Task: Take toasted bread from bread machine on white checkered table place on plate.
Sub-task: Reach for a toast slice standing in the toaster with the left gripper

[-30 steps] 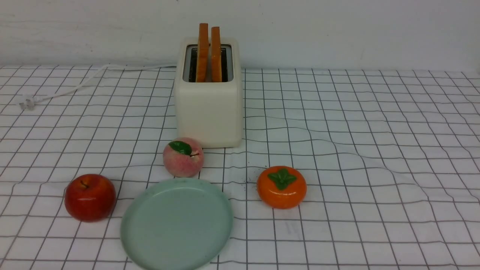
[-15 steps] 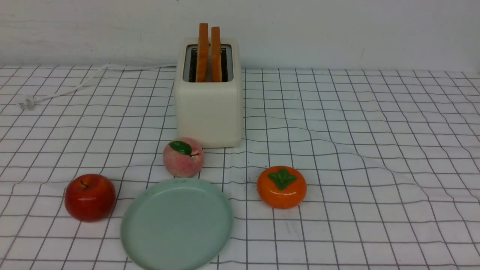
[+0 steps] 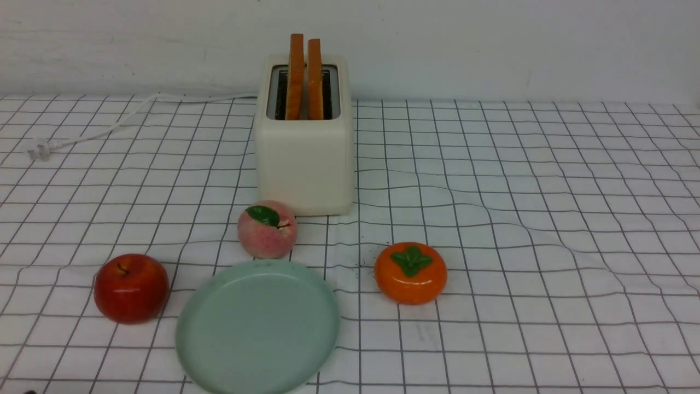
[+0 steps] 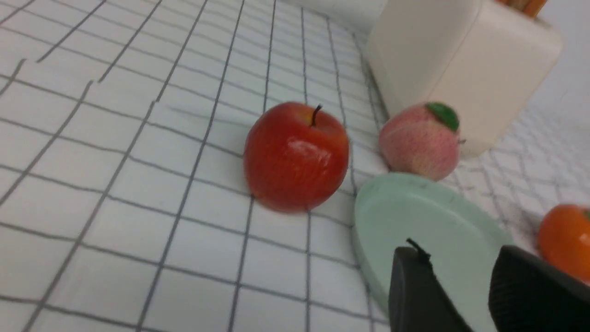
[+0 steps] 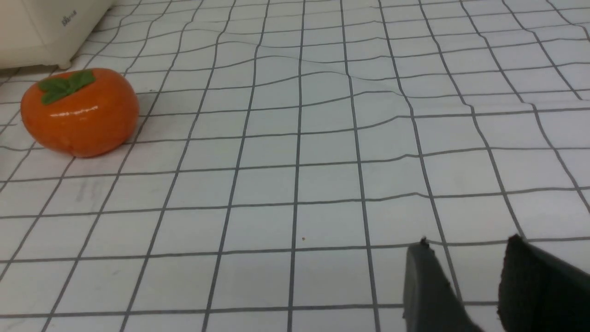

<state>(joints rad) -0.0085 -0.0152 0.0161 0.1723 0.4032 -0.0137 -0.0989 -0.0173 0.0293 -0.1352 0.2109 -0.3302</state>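
Two toasted bread slices stand upright in the slots of the cream-white bread machine at the back middle of the white checkered table. The mint-green plate lies empty at the front, left of centre. Neither gripper shows in the front view. In the left wrist view my left gripper is open and empty, its fingertips over the plate, with the bread machine beyond. In the right wrist view my right gripper is open and empty above bare cloth.
A red apple sits left of the plate, a pink peach between plate and bread machine, an orange persimmon right of the plate. The white cord and plug lie at the back left. The cloth is wrinkled on the right.
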